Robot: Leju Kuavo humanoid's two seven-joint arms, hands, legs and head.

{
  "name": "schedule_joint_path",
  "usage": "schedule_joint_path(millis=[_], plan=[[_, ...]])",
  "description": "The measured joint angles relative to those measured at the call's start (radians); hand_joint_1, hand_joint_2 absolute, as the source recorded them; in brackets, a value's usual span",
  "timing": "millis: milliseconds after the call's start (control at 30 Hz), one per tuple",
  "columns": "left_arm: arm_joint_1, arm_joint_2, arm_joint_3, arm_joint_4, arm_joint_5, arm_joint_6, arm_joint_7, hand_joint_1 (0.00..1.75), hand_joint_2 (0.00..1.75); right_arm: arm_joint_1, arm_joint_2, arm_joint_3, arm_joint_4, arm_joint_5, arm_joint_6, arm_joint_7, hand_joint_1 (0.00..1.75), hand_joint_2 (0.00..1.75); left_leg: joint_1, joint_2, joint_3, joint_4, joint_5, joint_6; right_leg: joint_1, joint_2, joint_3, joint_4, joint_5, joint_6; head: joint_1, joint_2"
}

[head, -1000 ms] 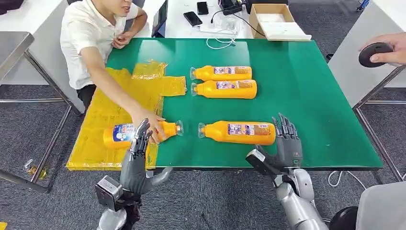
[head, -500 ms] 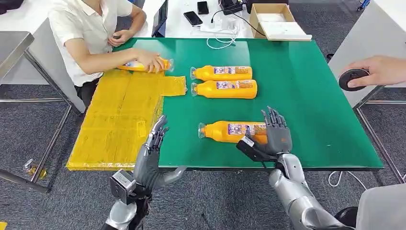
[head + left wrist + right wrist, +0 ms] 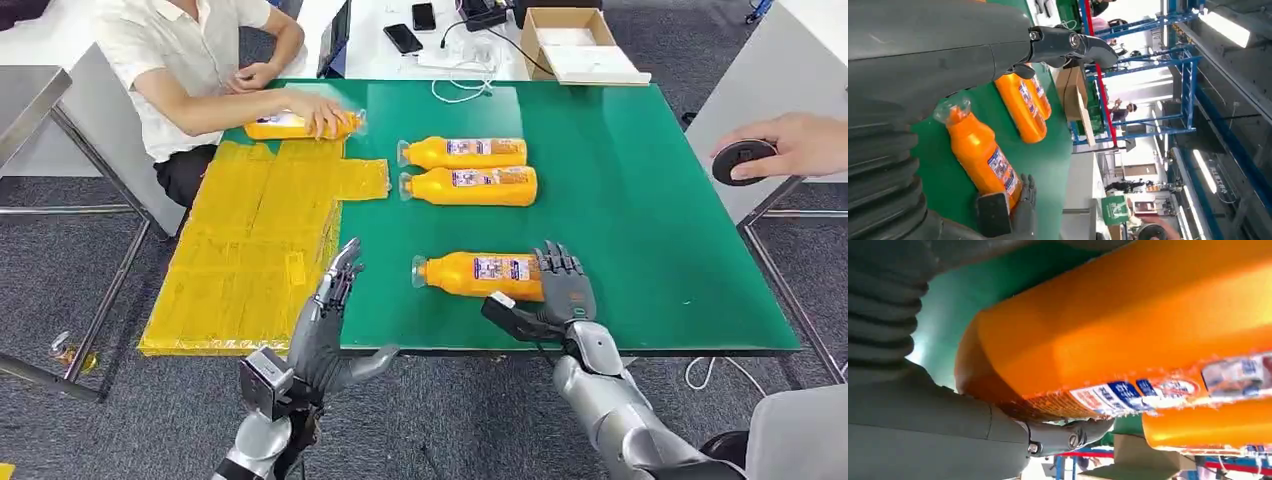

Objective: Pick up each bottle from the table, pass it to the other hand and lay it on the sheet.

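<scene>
Here the right robot hand (image 3: 562,292) wraps the base of the near orange bottle (image 3: 478,275) by the desk (image 3: 650,200) front edge; the left robot hand (image 3: 330,320) hovers open, empty, beside the yellow sheet (image 3: 250,250).

Each orange bottle carries a printed label with blue and red marks; lettering too small or blurred to read. That goes for the near bottle (image 3: 480,275), the two bottles at 12 o'clock of it (image 3: 470,170), and the person's bottle (image 3: 285,125). Green sign (image 3: 1114,210): illegible.
</scene>
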Motion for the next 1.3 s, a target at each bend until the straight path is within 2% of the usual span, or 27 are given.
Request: schedule_joint_path(millis=[367, 567, 700, 733, 767, 800, 833, 900, 1033, 1167, 1233, 1300], plan=[[0.0, 0.0, 0.0, 0.0, 0.0, -0.001, 0.001, 0.0, 1.75, -0.009, 0.0, 0.02, 0.012, 0.008, -0.006, 0.003, 0.0, 1.75, 0.0, 0.0, 0.001, 0.0, 0.0, 0.0, 0.0, 0.0, 0.0, 0.0, 0.0, 0.0, 0.0, 0.0], [0.002, 0.0, 0.0, -0.01, -0.012, 0.013, -0.017, 0.0, 1.75, -0.004, 0.0, 0.02, 0.012, -0.007, -0.117, -0.097, 0.0, 1.75, 0.0, 0.0, 0.001, 0.0, 0.0, 0.0, 0.0, 0.0, 0.0, 0.0, 0.0, 0.0, 0.0, 0.0], [0.004, 0.002, 0.0, -0.026, -0.015, 0.017, -0.019, 0.0, 1.75, -0.003, -0.003, 0.02, 0.012, 0.0, -0.13, -0.113, 0.0, 1.75, 0.0, 0.0, 0.0, 0.0, 0.0, 0.0, 0.0, 0.0, 0.0, 0.0, 0.0, 0.0, 0.0, 0.0], [0.005, 0.002, 0.0, -0.028, -0.015, 0.018, -0.019, 0.0, 1.75, -0.003, -0.005, 0.02, 0.013, 0.003, -0.125, -0.111, 0.12, 1.75, 0.0, 0.0, 0.0, 0.0, 0.0, 0.0, 0.0, 0.0, 0.0, 0.0, 0.0, 0.0, 0.0, 0.0], [0.005, 0.002, 0.0, -0.028, -0.015, 0.018, -0.019, 0.0, 1.75, -0.004, -0.006, 0.02, 0.014, 0.005, -0.119, -0.106, 1.43, 1.75, 0.0, 0.0, 0.0, 0.0, 0.0, 0.0, 0.0, 0.0, 0.0, 0.0, 0.0, 0.0, 0.0, 0.0], [0.005, 0.002, 0.0, -0.028, -0.015, 0.018, -0.019, 0.0, 1.75, -0.004, -0.007, 0.02, 0.014, 0.007, -0.106, -0.101, 1.61, 1.75, 0.0, 0.0, 0.0, 0.0, 0.0, 0.0, 0.0, 0.0, 0.0, 0.0, 0.0, 0.0, 0.0, 0.0], [0.005, 0.002, 0.0, -0.028, -0.015, 0.018, -0.019, 0.0, 1.75, -0.005, -0.009, 0.02, 0.015, 0.011, -0.086, -0.092, 1.69, 1.75, 0.0, 0.0, 0.0, 0.0, 0.0, 0.0, 0.0, 0.0, 0.0, 0.0, 0.0, 0.0, 0.0, 0.0], [0.005, 0.002, 0.0, -0.028, -0.011, 0.009, -0.019, 0.0, 1.75, -0.007, -0.014, 0.02, 0.016, 0.015, -0.044, -0.082, 1.75, 1.75, 0.0, 0.0, 0.0, 0.0, 0.0, 0.0, 0.0, 0.0, 0.0, 0.0, 0.0, 0.0, 0.0, 0.0], [0.002, 0.002, 0.0, -0.028, 0.006, -0.017, -0.019, 0.0, 1.75, -0.014, -0.023, 0.013, 0.022, -0.007, 0.007, -0.053, 1.75, 1.75, 0.0, 0.0, 0.001, 0.0, 0.0, 0.0, 0.0, 0.0, 0.001, 0.0, 0.0, 0.0, 0.0, 0.0], [-0.005, 0.002, -0.003, -0.025, 0.024, -0.04, -0.016, 0.0, 1.75, -0.027, -0.035, 0.015, 0.032, 0.042, 0.071, 0.042, 1.73, 1.75, 0.0, 0.0, 0.005, 0.0, 0.0, 0.0, 0.0, 0.0, 0.004, -0.001, 0.0, 0.0, 0.0, 0.0], [-0.007, 0.002, -0.005, -0.024, 0.034, -0.051, -0.011, 0.0, 1.75, -0.039, -0.04, 0.018, 0.035, 0.06, 0.132, 0.092, 1.57, 1.75, 0.0, 0.0, 0.008, 0.0, -0.001, 0.0, 0.0, 0.0, 0.006, -0.001, 0.0, 0.0, 0.0, 0.0], [-0.008, 0.002, -0.005, -0.024, 0.039, -0.056, -0.01, 0.0, 1.75, -0.047, -0.047, 0.021, 0.039, 0.072, 0.164, 0.125, 1.69, 1.75, 0.0, -0.001, 0.012, 0.0, -0.001, 0.001, 0.0, 0.0, 0.002, -0.002, -0.003, 0.002, 0.0, 0.0]])
